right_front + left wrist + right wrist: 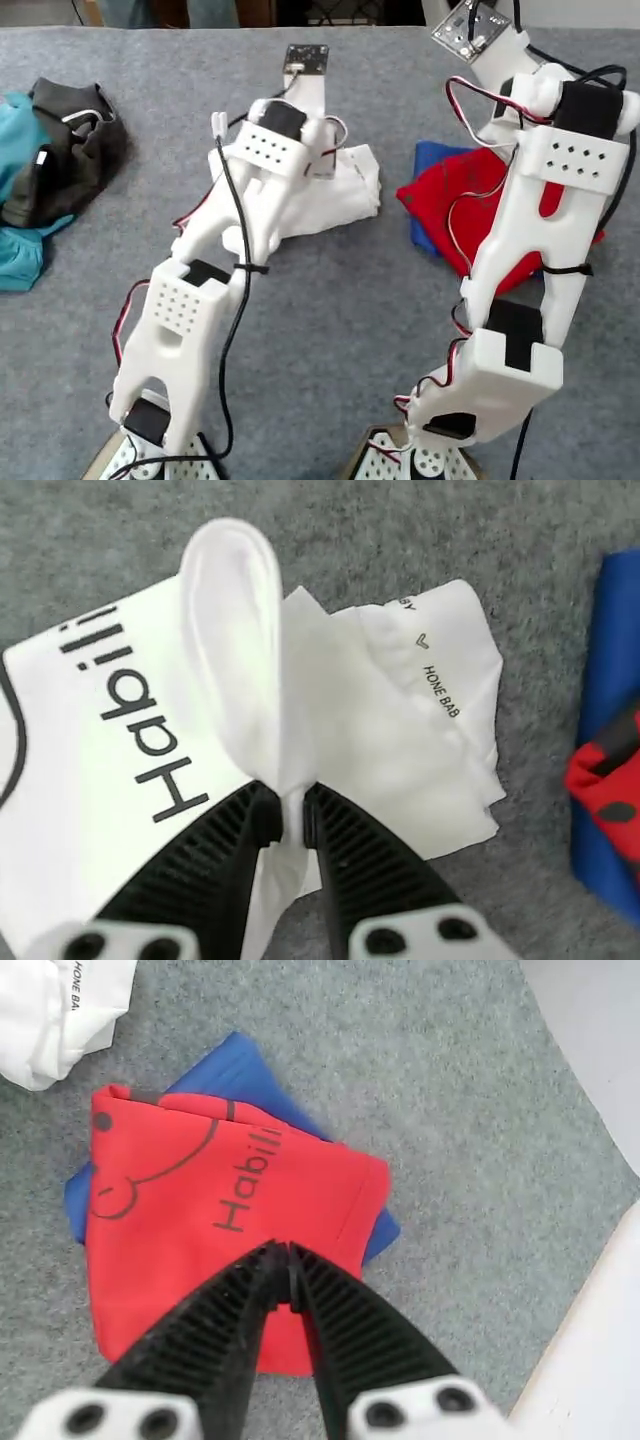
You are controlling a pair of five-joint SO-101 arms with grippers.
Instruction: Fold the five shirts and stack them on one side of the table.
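Observation:
A white shirt (352,190) lies partly folded at the table's middle. My left gripper (290,800) is shut on a raised fold of the white shirt (400,740), whose cloth stands up in a loop above the fingertips. To the right, a folded red shirt (448,200) rests on a folded blue shirt (432,160). My right gripper (288,1252) hangs shut over the red shirt (200,1220), with no cloth seen between its fingers. The blue shirt (240,1070) sticks out from under the red one.
A crumpled teal shirt (15,130) and a dark shirt (75,150) lie heaped at the far left. The grey table surface (350,330) is bare in front of the shirts. The table's edge (600,1310) runs close beside the red-and-blue stack.

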